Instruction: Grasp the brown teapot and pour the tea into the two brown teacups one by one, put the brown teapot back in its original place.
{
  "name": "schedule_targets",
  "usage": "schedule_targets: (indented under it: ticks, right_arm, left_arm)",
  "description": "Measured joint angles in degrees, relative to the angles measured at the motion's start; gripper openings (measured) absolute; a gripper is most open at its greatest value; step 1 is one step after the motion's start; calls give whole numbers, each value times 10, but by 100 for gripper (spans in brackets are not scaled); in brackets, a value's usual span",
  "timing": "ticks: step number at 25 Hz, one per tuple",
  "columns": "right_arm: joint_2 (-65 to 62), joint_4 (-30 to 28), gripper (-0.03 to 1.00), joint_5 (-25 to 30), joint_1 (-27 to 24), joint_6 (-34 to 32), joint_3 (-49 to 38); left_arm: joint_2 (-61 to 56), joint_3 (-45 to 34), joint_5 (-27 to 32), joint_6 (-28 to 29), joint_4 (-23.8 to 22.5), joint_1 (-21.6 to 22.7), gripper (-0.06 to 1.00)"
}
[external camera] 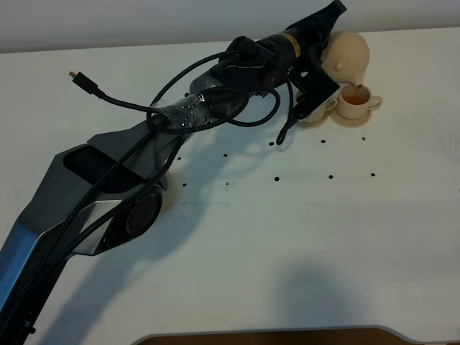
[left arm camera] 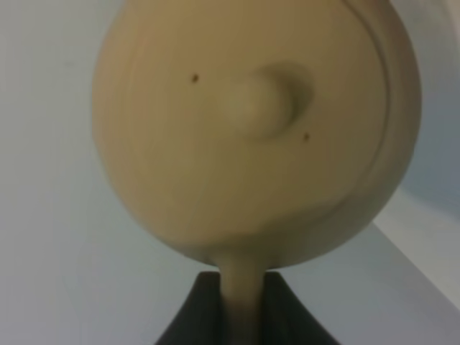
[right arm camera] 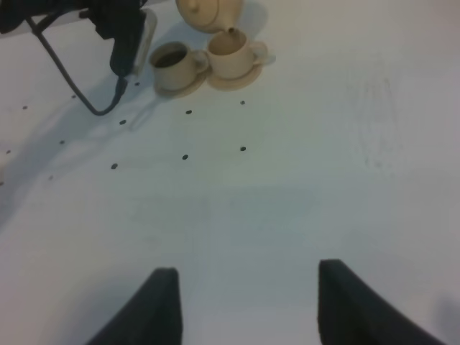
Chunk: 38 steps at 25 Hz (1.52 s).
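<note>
My left fingers point(left arm camera: 188, 320) are clamping the straight handle of the squat beige ceramic teapot point(external camera: 349, 50), tipping it at the white worktop's point(external camera: 287, 237) one o'clock. Tea is running into a small beige ceramic cup point(external camera: 357, 100). The twin cup point(right arm camera: 172, 63) at its nine o'clock is holding dark tea. My right fingers point(right arm camera: 154, 309) are hanging wide apart, gripping nothing.

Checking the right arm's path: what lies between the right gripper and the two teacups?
Only bare table with dark dots separates right gripper and teacups, per right wrist view.
</note>
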<state>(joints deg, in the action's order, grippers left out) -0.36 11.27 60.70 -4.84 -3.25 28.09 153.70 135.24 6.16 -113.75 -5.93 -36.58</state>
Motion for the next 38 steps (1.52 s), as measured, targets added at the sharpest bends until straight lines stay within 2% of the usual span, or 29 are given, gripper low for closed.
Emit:
schedule_targets:
  ticks: [16,22,38]
  right_arm:
    - [0,0,45,0,0,0,0]
    - [0,0,45,0,0,0,0]
    - [0,0,45,0,0,0,0]
  left_arm:
    - [0,0,-3,-20,1,0,14]
    - [0,0,-9,-46,1,0,14]
    - [0,0,-12,-49,1,0,14]
